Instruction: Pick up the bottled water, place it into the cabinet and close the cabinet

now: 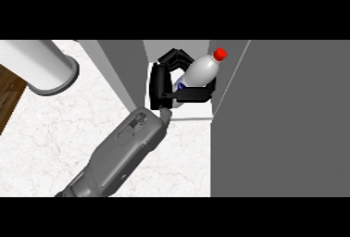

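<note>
The bottled water [198, 73] is a white bottle with a red cap [219, 54] and a blue label, tilted with its cap up and to the right. My left hand [159, 85] is shut on it: fingers curl over its far side and the thumb crosses its lower body. Hand and bottle sit inside the cabinet opening [191, 115], just above its white shelf floor. The cabinet's grey side wall [123, 69] is left of the hand. A large grey panel [287, 115], seemingly the open door, fills the right side. My right hand does not show.
A white cylindrical object [48, 69] with a grey rim stands at the upper left on the marbled counter [61, 134]. A wooden strip [8, 95] runs along the left edge. My grey forearm [120, 152] comes in from the lower left.
</note>
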Available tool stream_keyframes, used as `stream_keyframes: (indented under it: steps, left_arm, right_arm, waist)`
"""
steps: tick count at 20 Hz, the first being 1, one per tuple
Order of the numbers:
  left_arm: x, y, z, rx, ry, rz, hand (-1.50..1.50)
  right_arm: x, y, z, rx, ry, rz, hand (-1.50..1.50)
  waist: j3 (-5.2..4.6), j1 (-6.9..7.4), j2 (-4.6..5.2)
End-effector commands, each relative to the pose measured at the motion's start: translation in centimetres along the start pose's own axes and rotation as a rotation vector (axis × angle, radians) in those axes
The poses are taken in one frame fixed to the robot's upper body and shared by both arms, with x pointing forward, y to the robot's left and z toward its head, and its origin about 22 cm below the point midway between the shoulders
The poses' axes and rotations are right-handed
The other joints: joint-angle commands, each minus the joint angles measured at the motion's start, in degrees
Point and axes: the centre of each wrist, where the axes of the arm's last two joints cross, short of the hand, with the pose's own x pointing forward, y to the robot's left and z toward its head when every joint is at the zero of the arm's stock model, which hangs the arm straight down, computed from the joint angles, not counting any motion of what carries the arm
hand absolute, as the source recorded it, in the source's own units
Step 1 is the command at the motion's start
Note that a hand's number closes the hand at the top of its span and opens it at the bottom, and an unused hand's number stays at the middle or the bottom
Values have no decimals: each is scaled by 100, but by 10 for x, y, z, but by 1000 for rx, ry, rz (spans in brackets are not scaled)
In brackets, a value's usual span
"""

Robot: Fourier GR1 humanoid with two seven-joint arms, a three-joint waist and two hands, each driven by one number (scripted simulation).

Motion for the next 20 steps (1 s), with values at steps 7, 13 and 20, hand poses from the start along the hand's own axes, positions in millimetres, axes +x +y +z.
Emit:
stream_keyframes:
  steps: [7, 13, 20]
  left_arm:
    - [-25, 23, -36, 96, 16, -2, 150]
    - [-31, 19, -46, 96, -24, -207, 150]
    - [-39, 30, -57, 52, -26, -303, -150]
  right_arm:
    - [4, -5, -6, 17, -71, -61, -150]
    - [9, -4, -11, 44, -65, -56, -150]
    - [5, 1, -15, 35, -91, -60, -150]
  waist:
    - [1, -95, 38]
    - [3, -134, 46]
    - [0, -164, 88]
